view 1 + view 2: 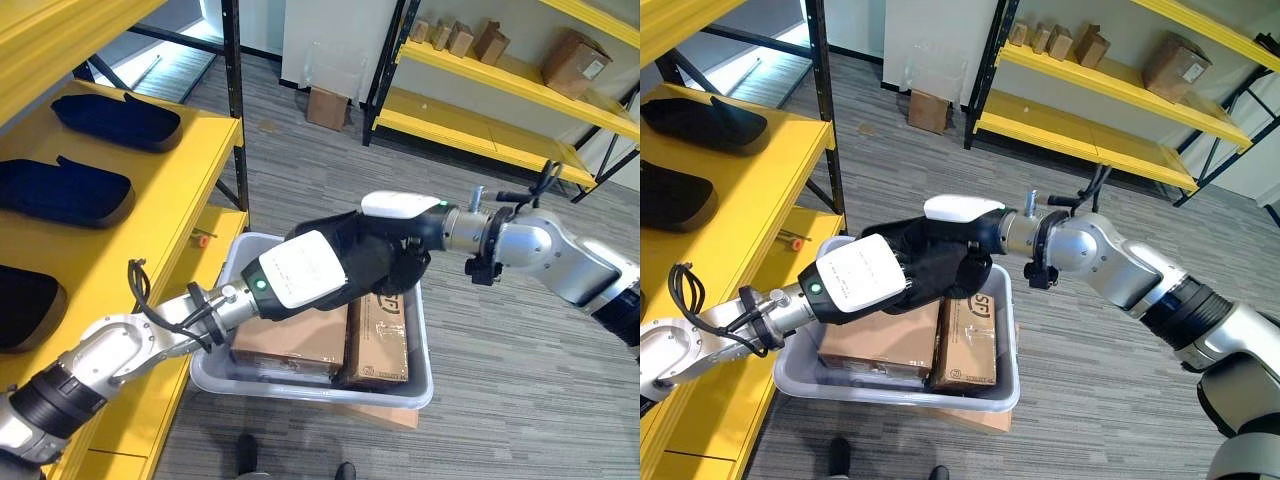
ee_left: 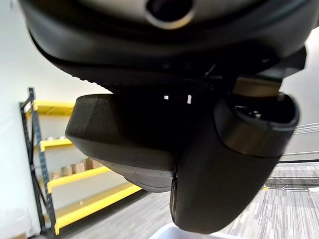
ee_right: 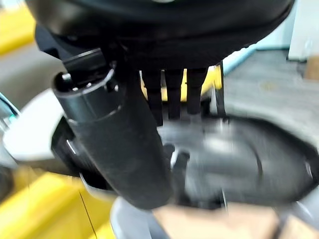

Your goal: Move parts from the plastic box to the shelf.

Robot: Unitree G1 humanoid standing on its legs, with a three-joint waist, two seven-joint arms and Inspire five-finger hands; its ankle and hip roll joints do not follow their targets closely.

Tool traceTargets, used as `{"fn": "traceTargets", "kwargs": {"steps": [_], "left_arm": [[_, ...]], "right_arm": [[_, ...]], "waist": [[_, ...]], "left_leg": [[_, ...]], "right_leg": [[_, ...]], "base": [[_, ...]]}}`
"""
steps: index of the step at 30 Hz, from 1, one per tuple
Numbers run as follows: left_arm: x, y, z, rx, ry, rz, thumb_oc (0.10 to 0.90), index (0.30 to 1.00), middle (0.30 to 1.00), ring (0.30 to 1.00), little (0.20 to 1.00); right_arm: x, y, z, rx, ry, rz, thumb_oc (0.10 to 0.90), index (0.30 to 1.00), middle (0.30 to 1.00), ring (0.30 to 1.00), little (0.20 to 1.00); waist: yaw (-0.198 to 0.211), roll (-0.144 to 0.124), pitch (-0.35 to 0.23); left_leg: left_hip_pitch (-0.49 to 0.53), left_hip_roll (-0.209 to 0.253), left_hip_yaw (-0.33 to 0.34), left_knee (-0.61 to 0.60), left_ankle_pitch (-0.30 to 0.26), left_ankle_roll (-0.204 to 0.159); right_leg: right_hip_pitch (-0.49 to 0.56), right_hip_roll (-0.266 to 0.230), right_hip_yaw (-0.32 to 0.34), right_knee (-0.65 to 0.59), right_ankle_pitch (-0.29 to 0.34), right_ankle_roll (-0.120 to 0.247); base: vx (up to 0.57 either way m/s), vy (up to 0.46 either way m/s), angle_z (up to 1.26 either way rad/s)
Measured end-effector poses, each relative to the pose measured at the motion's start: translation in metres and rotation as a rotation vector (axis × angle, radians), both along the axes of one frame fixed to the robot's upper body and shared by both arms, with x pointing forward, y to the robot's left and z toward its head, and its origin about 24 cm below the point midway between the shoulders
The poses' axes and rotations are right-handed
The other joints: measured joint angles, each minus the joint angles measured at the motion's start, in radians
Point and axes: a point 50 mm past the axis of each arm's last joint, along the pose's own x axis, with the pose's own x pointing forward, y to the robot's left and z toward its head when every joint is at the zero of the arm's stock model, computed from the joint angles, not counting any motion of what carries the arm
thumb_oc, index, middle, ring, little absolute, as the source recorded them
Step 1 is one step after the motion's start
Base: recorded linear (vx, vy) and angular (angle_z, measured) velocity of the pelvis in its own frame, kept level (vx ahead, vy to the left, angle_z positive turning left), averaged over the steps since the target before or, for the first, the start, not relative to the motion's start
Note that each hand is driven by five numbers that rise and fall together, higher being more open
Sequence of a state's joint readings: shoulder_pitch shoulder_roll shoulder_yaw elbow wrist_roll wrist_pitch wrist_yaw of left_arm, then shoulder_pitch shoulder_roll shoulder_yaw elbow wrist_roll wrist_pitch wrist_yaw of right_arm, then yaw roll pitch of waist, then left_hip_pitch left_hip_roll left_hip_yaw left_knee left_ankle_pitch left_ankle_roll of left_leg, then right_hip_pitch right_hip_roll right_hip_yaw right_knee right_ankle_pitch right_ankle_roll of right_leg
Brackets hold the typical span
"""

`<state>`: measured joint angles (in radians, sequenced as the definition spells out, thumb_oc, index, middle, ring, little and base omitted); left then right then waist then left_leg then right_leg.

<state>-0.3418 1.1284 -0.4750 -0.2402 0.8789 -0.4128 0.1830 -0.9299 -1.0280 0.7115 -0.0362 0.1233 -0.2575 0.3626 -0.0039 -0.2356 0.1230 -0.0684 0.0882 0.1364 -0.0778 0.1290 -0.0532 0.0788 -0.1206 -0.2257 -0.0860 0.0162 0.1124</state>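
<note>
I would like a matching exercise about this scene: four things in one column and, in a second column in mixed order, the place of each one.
Things:
1. dark part
2. brown cartons
3. grey plastic box
4. small cardboard boxes

Places:
A. on the far yellow shelf
B. on the floor beside the near yellow shelf
C. between the left hand and the right hand, above the box
D. inside the plastic box

Pairs: 1-C, 2-D, 3-B, 4-A

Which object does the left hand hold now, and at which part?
The left hand grips a black padded part at one end, and the right hand is letting go of the other end, above the grey plastic box.
</note>
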Motion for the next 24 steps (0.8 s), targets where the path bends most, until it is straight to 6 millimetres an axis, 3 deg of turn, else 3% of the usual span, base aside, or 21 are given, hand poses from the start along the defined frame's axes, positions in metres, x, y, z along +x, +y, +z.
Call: {"fn": "traceTargets", "kwargs": {"steps": [2, 5, 8, 15, 18, 24], "left_arm": [[-0.007, 0.009, -0.013, -0.002, 0.052, 0.038, 0.4, 0.3, 0.3, 0.3, 0.3], [-0.013, 0.019, -0.026, 0.033, 0.11, 0.078, 0.4, 0.3, 0.3, 0.3, 0.3], [-0.018, 0.027, -0.031, 0.043, 0.136, 0.109, 0.4, 0.3, 0.3, 0.3, 0.3], [-0.029, 0.047, -0.027, 0.019, 0.128, 0.198, 0.4, 0.3, 0.3, 0.3, 0.3], [-0.03, 0.051, -0.026, 0.014, 0.125, 0.22, 0.4, 0.3, 0.3, 0.3, 0.3], [-0.037, 0.055, -0.017, -0.103, 0.072, 0.266, 0.4, 0.3, 0.3, 0.3, 0.3]], "right_arm": [[-0.02, -0.003, 0.018, 0.126, -0.07, 0.059, 0.9, 1.0, 1.0, 1.0, 1.0], [-0.043, -0.006, 0.033, 0.165, -0.144, 0.13, 0.9, 1.0, 1.0, 1.0, 1.0], [-0.06, -0.017, 0.034, 0.188, -0.165, 0.138, 0.9, 1.0, 1.0, 1.0, 1.0], [-0.082, -0.064, 0.009, 0.274, -0.09, -0.029, 0.9, 1.0, 1.0, 1.0, 1.0], [-0.08, -0.075, -0.001, 0.284, -0.046, -0.099, 0.9, 1.0, 1.0, 1.0, 1.0], [-0.077, -0.109, -0.05, 0.536, 0.069, -0.338, 0.9, 1.0, 1.0, 1.0, 1.0]], "waist": [[-0.006, 0.004, 0.0], [-0.019, 0.013, 0.0], [-0.022, 0.017, 0.0], [-0.034, 0.053, -0.016], [-0.049, 0.076, -0.03], [-0.046, 0.105, -0.042]], "left_leg": [[0.001, -0.002, 0.003, 0.0, -0.002, 0.001], [0.003, -0.004, 0.005, 0.0, -0.003, 0.003], [0.006, -0.004, 0.01, 0.0, -0.004, 0.003], [0.016, -0.005, 0.024, -0.001, -0.016, 0.005], [0.017, -0.006, 0.027, -0.001, -0.015, 0.005], [0.019, -0.004, 0.029, -0.001, -0.017, 0.005]], "right_leg": [[0.0, -0.002, 0.002, 0.0, 0.0, 0.0], [0.0, -0.004, 0.004, 0.0, 0.0, 0.0], [0.0, -0.005, 0.01, 0.0, 0.0, 0.0], [0.001, -0.009, 0.026, 0.0, 0.0, 0.0], [0.0, -0.01, 0.028, 0.0, 0.0, 0.0], [0.0, -0.009, 0.03, 0.0, -0.002, 0.001]], "base": [[0.0, 0.002, -0.02], [0.0, 0.0, 0.0], [0.0, 0.002, -0.05], [0.0, 0.0, -0.06], [0.0, -0.013, -0.03], [-0.01, -0.047, -0.01]]}}
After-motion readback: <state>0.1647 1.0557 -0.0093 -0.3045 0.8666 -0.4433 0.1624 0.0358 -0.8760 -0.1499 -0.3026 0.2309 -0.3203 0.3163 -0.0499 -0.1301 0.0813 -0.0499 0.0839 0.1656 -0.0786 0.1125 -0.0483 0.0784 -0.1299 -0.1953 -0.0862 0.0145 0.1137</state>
